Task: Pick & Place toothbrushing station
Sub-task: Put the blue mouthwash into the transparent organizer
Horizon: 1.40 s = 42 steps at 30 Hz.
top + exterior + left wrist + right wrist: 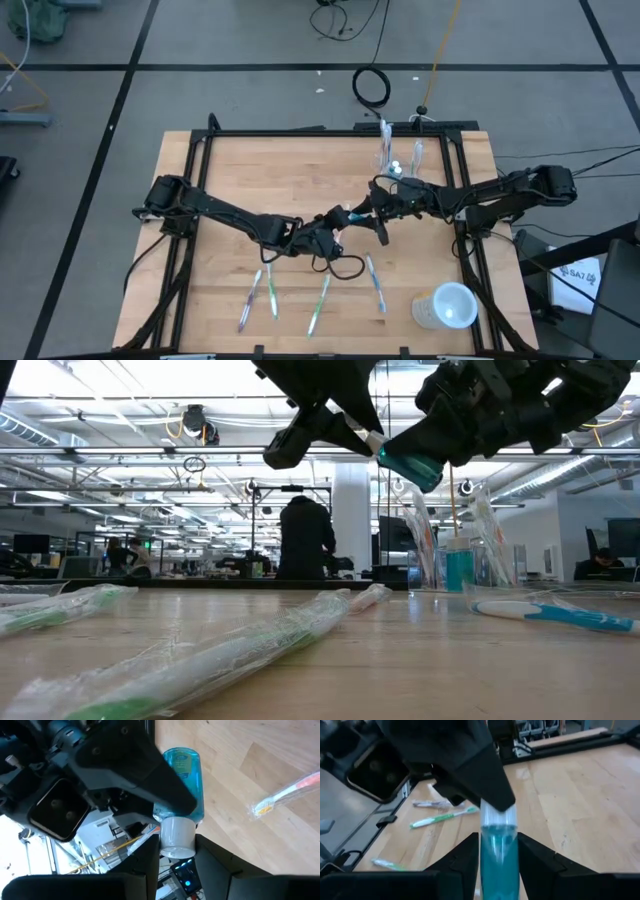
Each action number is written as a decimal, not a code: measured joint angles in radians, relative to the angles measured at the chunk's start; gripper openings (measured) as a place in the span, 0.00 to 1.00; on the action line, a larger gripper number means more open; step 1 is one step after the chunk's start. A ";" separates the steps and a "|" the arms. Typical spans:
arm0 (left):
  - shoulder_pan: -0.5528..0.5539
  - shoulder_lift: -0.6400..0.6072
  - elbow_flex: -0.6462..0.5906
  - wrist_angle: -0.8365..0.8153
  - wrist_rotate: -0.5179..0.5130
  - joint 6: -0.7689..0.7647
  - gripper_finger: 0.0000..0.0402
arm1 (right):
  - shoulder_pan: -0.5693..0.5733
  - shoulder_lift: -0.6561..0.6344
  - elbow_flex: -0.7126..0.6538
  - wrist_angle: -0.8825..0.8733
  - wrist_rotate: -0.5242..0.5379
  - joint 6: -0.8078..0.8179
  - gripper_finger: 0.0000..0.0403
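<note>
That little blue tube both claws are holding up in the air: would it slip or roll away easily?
Probably not. The blue tube looks smooth but flattened, so it would hardly roll if laid on the table. It seems small and likely light, gripped by the left gripper at its white cap and the right gripper on its body.

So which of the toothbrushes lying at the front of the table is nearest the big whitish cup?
The blue-and-white toothbrush, rightmost of the four in the high view. It lies just left of the whitish cup; the other three lie farther left.

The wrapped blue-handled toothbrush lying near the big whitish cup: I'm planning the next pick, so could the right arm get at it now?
Probably not yet. The right gripper is shut on the small blue white-capped tube, shared with the left gripper. The wrapped blue-handled toothbrush itself lies uncovered.
</note>
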 joint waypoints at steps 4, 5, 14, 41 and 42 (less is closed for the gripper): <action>-0.001 0.000 0.000 0.001 0.001 0.028 0.28 | 0.000 0.000 0.000 0.027 0.001 0.000 0.29; -0.001 0.000 0.000 0.000 0.002 0.028 0.28 | 0.000 0.000 0.000 0.027 0.001 0.000 0.28; -0.001 0.000 0.000 0.000 0.001 0.051 0.28 | 0.000 0.000 -0.001 0.032 0.001 -0.006 0.25; 0.024 -0.001 0.000 0.049 0.033 0.283 0.28 | -0.012 0.000 -0.002 0.057 -0.002 -0.041 0.28; 0.024 -0.001 0.000 0.050 0.034 0.278 0.28 | -0.015 0.000 -0.002 0.056 -0.003 -0.041 0.27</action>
